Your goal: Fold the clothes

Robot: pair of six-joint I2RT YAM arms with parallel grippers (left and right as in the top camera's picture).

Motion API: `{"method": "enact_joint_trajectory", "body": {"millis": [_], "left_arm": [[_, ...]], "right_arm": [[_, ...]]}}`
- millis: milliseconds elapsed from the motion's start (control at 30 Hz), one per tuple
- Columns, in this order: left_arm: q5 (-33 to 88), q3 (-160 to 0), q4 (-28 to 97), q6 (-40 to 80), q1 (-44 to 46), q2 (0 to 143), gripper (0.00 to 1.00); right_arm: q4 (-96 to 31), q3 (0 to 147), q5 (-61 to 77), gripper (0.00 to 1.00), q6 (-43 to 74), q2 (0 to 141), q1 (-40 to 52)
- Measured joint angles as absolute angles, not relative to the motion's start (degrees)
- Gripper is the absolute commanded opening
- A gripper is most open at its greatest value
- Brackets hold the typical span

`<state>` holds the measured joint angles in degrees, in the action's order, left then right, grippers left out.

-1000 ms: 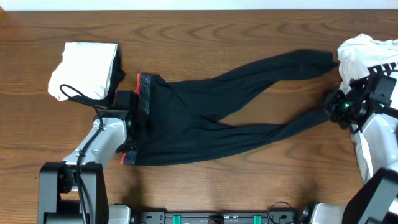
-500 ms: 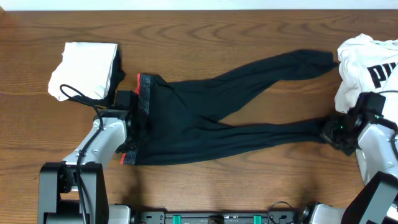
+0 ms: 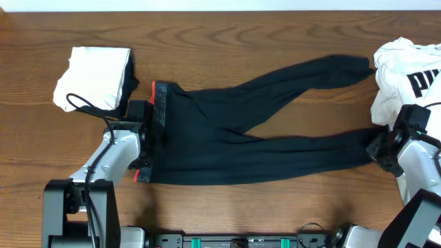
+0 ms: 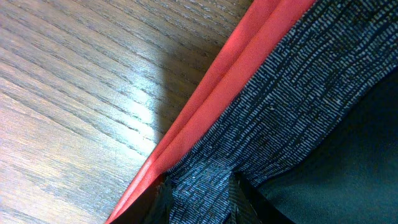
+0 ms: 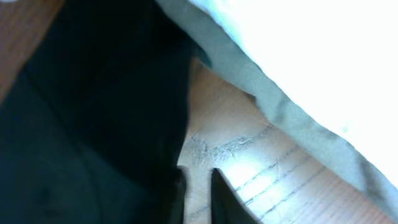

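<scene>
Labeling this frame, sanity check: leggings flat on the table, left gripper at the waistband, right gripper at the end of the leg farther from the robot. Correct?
Not quite. The right gripper is at the end of the near leg, not the far leg, whose end lies alone beside the white shirt. The overhead view shows it. The rest holds: leggings flat on the table, left gripper at the waistband.

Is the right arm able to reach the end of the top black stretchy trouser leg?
Probably yes. That upper leg end lies uncovered, beside the white printed T-shirt. But the right gripper seems clamped on the lower leg end, so it must let go first.
</scene>
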<state>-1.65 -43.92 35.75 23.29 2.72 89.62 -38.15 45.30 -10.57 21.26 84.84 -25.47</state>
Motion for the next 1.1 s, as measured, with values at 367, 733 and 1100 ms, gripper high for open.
{"method": "enact_joint_trajectory", "body": {"millis": [367,733,1100], "left_arm": [[-1.65,-43.92,35.75,23.29,2.72,89.62,0.33],[-1.65,-44.23,35.64,23.29,2.72,89.62,0.33],[-0.47,-44.38,34.70,23.29,2.66,89.45,0.34]], "right_arm": [[-39.46,45.58,-8.75,0.41,19.38,84.84,-25.50],[-39.72,56.42,12.67,0.47,7.09,84.84,-25.50],[-39.31,55.92,13.17,0.19,4.27,88.42,-25.50]]}}
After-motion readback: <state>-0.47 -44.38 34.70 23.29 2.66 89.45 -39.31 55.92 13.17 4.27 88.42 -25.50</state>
